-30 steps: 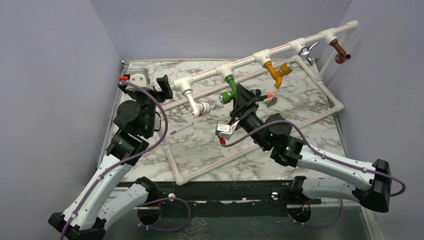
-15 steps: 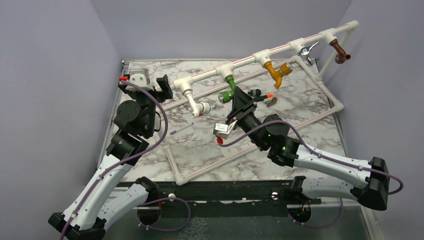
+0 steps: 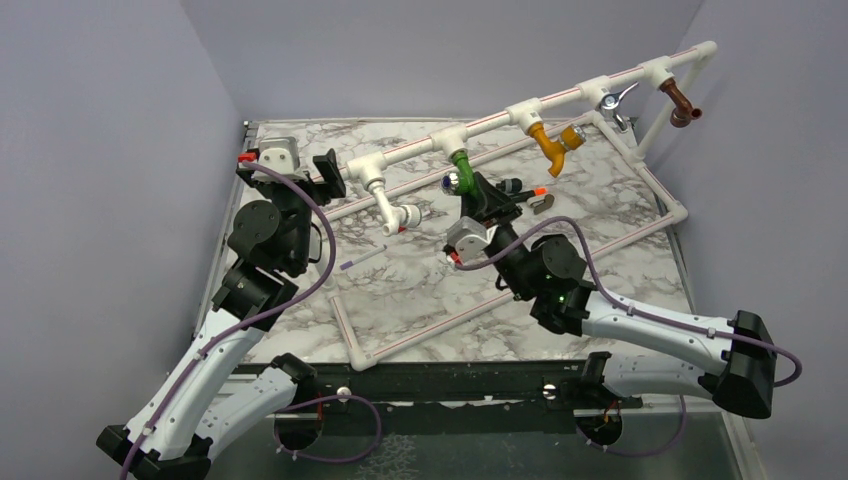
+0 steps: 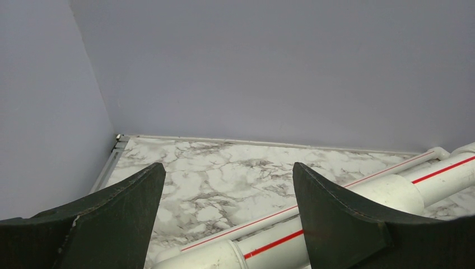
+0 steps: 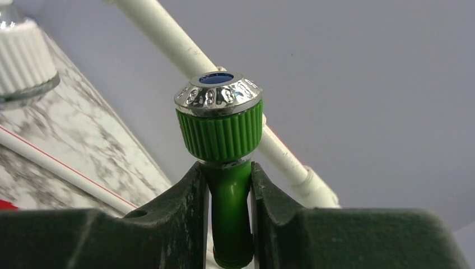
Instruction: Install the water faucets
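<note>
The green water faucet [image 3: 459,168] hangs from a tee on the white pipe frame [image 3: 560,98], its silver knob [image 5: 218,89] turned up and to the left. My right gripper [image 3: 476,196] is shut on the faucet's green spout [image 5: 228,202] just below the knob, one finger on each side. White [image 3: 390,206], yellow [image 3: 555,142], chrome [image 3: 612,104] and brown [image 3: 680,100] faucets hang from the same pipe. My left gripper [image 4: 227,185] stands wide open over the pipe's left end [image 4: 358,196], holding nothing.
The pipe frame's base rails [image 3: 500,295] lie across the marble table. A thin purple-tipped stick [image 3: 362,258] lies left of centre, and a small black and orange part [image 3: 530,194] sits behind my right wrist. Grey walls close in on three sides.
My right gripper has closed on the green faucet and rolled with it, so the knob has swung from pointing left to pointing up and to the left. The left arm has not moved.
</note>
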`<move>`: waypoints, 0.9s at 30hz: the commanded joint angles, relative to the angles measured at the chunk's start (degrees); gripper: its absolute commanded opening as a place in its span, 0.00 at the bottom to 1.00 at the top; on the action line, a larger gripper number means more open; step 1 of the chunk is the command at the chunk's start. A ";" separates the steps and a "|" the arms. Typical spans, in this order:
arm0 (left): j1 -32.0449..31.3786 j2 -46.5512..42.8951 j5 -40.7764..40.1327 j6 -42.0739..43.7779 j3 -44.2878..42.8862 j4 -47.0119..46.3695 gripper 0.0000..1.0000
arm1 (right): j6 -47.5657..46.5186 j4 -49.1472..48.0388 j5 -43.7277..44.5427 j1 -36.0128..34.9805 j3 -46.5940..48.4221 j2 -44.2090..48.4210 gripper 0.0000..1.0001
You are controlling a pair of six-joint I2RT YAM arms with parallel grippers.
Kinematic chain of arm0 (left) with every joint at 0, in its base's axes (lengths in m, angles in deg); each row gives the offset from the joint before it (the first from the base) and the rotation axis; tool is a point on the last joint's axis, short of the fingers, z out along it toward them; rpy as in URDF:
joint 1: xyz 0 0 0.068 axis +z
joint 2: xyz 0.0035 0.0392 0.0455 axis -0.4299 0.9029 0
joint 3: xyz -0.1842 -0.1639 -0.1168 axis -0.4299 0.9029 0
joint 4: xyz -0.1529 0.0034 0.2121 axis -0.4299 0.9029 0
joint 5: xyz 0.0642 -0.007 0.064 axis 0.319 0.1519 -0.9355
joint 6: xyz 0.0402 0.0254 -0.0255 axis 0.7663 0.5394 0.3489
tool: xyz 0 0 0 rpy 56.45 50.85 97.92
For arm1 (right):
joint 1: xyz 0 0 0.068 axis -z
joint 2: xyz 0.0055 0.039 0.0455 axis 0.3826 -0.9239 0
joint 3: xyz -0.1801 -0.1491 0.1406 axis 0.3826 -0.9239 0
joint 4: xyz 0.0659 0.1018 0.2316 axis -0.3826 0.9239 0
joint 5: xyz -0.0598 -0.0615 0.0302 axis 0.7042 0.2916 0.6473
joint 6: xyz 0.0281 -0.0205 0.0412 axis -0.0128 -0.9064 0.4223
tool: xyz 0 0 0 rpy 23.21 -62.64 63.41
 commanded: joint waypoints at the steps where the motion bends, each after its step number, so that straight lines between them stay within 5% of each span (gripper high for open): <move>1: -0.48 1.43 3.30 -0.16 0.96 4.82 0.84 | 20.72 -10.06 3.42 -0.38 0.80 -0.10 0.01; 18: -0.47 1.31 3.32 -0.21 0.96 4.82 0.85 | 67.29 -20.78 15.77 -0.38 -0.14 -1.26 0.01; 27: -0.48 1.25 3.32 -0.21 0.96 4.82 0.85 | 96.67 -17.04 23.47 -0.38 -1.54 -0.24 0.01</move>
